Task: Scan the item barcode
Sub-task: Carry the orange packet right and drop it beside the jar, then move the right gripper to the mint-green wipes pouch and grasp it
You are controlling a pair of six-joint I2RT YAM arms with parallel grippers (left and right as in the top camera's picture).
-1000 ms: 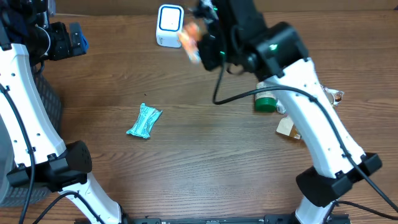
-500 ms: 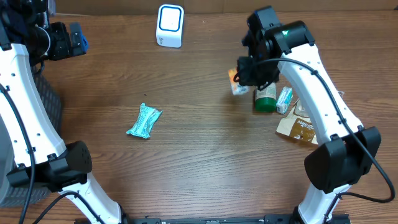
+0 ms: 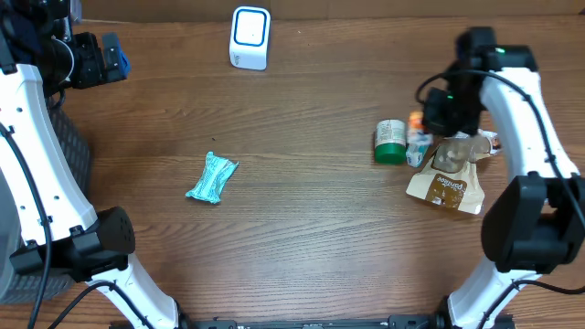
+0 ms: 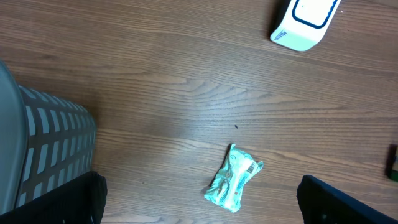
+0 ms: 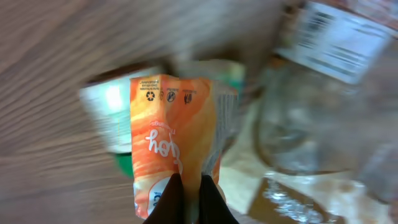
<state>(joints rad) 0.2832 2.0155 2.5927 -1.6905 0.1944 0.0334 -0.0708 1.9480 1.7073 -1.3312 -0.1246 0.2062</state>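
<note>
Near the worktop's right edge, the orange foil sachet [image 5: 168,118], pinched in the right gripper [image 5: 189,186], is best lowered beside the green-lidded tub [image 3: 390,143].

scanner [image 3: 249,37]: far edge | packet [image 3: 212,177]: left of centre | jar [image 3: 390,143]: right side | pouch [image 3: 445,190]: just right of jar

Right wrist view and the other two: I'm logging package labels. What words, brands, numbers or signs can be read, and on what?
None reads clearly.
The orange packet: white brand word, upside down, blurred; three tiny round symbols, unreadable.
The white label at top right: printed lines, blurred.
The teal packet: barcode patch, too small.
The brown pouch: pale print, too small.
The scanner: no text visible.
</note>
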